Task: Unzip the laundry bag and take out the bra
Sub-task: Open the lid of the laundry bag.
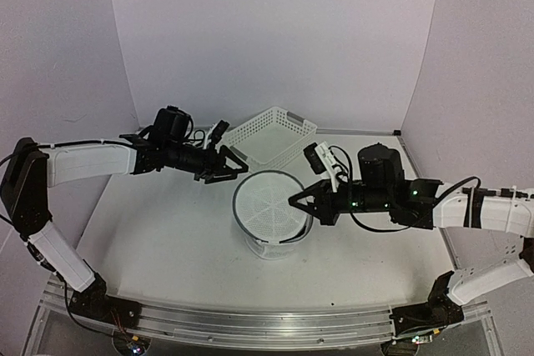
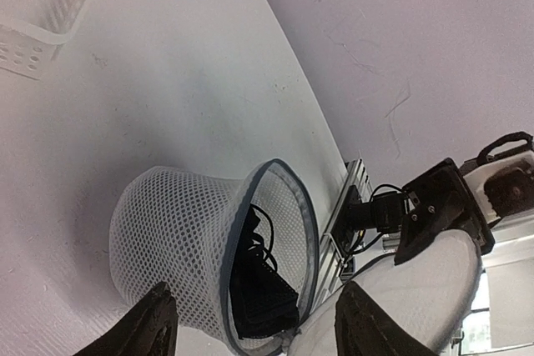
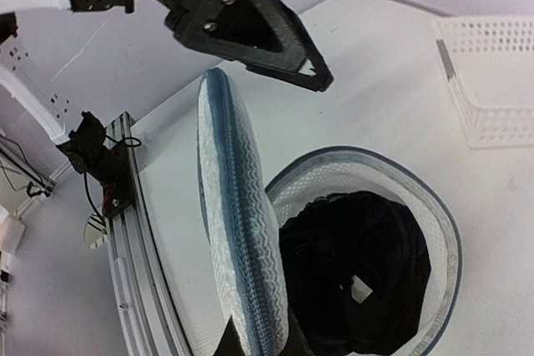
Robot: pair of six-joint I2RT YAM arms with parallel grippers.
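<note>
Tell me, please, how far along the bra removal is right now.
Done: the laundry bag is unzipped, and its round lid is swung off the opening. In hand: the right gripper appears to pinch the lid's edge and hold it open, while the left gripper hangs open near the bag. Left: the bra lies inside and needs grasping and lifting out.

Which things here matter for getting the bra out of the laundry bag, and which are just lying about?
Job:
laundry bag, top open
bra, inside it
right gripper, holding the bag open
left gripper, open

Lying about:
white basket, behind the bag
</note>
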